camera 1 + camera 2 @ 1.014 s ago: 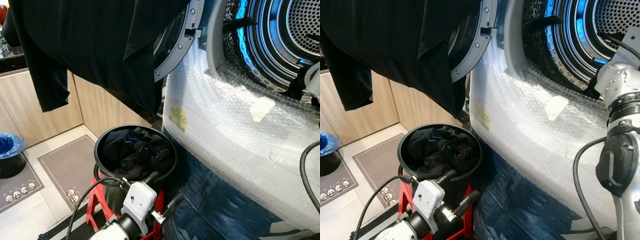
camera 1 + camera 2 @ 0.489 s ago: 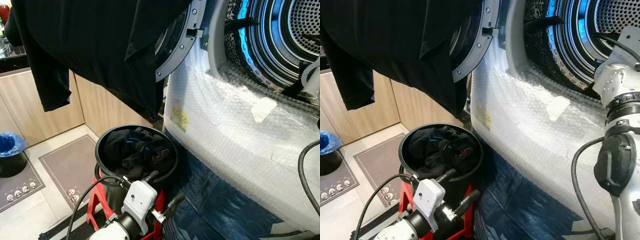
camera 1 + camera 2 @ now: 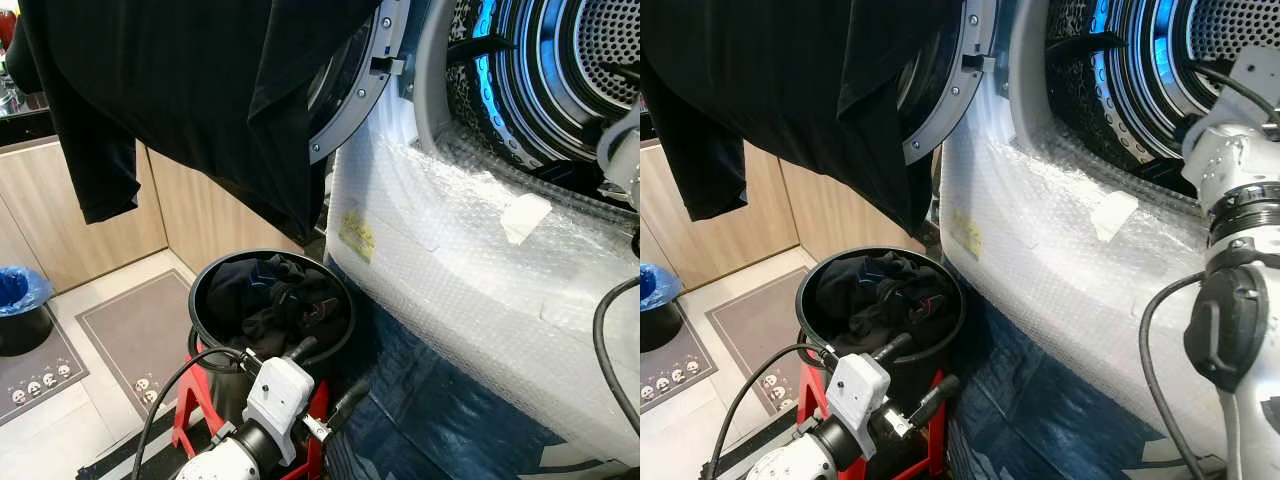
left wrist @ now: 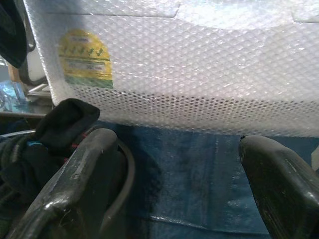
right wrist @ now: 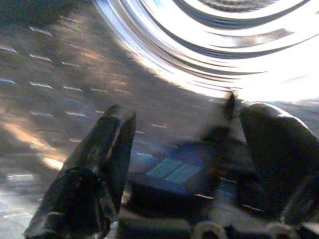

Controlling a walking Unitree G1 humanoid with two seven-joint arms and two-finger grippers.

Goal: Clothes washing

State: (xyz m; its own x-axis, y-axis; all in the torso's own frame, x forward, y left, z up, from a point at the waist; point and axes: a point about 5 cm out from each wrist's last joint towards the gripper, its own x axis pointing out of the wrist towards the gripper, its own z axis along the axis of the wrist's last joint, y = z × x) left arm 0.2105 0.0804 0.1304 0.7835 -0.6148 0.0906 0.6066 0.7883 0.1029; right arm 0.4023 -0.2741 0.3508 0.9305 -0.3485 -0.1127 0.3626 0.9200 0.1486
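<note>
Nearest, the left pincer [image 4: 174, 164] hangs low with its fingers spread and nothing between them, just above the rim of the black bucket [image 3: 940, 340], which stands on a red stool [image 3: 190, 410]. Inside the bucket a heap of dark clothes [image 3: 885, 295] waits, so most of the load has not yet gone in. Beyond it rises the front of the washing machine [image 3: 470, 270], wrapped in bubble wrap, with a yellow sticker [image 3: 356, 236] on it and blue sheeting [image 3: 1040, 400] below. Higher up, a black garment [image 3: 200, 90] hangs draped over the open round door [image 3: 350, 110], neither in the bucket nor in the drum. Farthest in, the right pincer [image 5: 184, 164] reaches through the mouth of the drum [image 3: 1140, 70], fingers parted; the wrist view is blurred, with something dark and bluish lying just beyond the fingers that I cannot identify as cloth or machine. By my reckoning the loading is at an early-to-middle stage: the door is open and the arm is working at the drum, but the bucket's heap and the draped garment are left to move, then the door to close
</note>
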